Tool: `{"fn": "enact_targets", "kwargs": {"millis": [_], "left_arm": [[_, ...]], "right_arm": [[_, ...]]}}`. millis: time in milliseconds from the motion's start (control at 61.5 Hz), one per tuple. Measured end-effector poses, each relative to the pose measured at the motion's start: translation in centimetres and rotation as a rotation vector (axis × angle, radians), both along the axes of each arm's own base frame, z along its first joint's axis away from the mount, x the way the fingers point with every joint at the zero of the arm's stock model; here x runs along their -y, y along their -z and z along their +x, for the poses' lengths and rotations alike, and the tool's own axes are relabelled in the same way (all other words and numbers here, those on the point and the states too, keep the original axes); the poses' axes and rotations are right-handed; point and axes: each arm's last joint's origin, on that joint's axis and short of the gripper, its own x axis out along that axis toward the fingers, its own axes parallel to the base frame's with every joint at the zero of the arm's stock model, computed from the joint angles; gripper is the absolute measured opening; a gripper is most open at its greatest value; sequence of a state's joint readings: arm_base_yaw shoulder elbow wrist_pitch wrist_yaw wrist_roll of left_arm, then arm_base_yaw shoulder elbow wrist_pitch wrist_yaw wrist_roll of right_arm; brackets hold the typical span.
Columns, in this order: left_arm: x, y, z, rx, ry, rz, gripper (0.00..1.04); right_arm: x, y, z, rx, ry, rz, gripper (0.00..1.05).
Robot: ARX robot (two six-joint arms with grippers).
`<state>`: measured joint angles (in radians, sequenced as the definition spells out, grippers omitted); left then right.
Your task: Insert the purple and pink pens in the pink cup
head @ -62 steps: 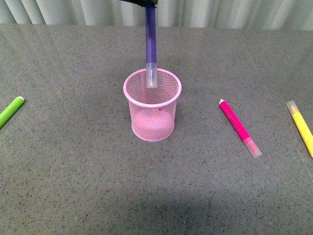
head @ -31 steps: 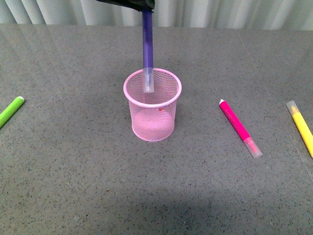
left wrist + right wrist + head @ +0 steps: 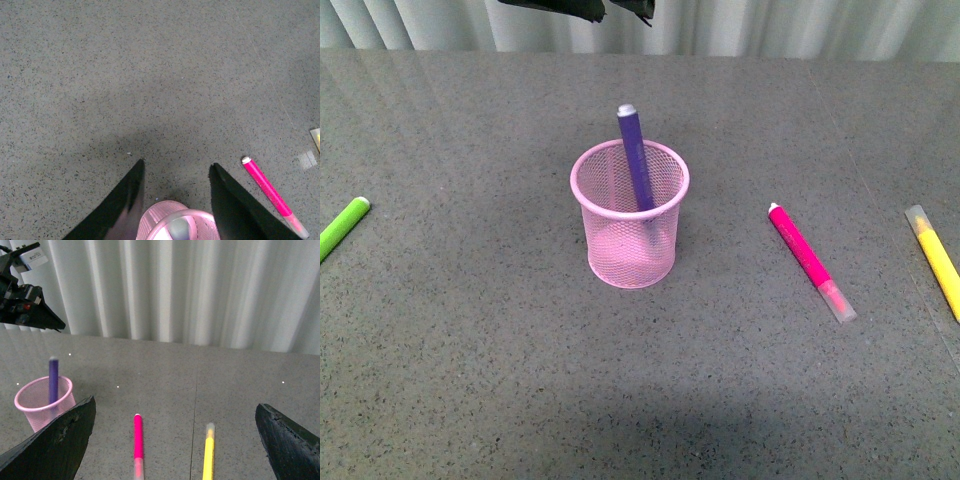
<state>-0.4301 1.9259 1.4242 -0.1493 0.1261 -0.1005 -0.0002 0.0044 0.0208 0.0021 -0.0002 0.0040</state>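
Left tool [image 3: 177, 163] spread, empty; right tool [image 3: 175, 402] spread wide.

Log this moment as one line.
purple pen: in pink cup, leaning | pink pen: on table, right of cup | left gripper: over cup, jaws open | right gripper: jaws open, empty

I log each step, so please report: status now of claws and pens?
Left claw open, above pink cup. Right claw open, empty. Purple pen in cup, leaning; pink pen flat on table. Nothing blocks it.
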Motion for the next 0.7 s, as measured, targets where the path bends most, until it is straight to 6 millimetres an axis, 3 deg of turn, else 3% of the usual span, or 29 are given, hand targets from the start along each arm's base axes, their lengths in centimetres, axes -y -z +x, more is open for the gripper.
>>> {"fn": "enact_targets", "kwargs": {"millis": [341, 536, 699], "left_arm": [[-0.4, -0.3, 0.4, 0.024, -0.015, -0.006, 0.98], [-2.1, -3.0, 2.4, 0.183, -0.157, -0.022, 0.97], [-5.7, -5.6, 4.5, 0.3, -0.432, -0.048, 0.97]], "right_arm": [[0.0, 0.0, 0.0, 0.0, 0.0, 0.0, 0.97], [0.0, 0.0, 0.0, 0.0, 0.0, 0.0, 0.97], [0.0, 0.0, 0.0, 0.0, 0.0, 0.0, 0.97]]}}
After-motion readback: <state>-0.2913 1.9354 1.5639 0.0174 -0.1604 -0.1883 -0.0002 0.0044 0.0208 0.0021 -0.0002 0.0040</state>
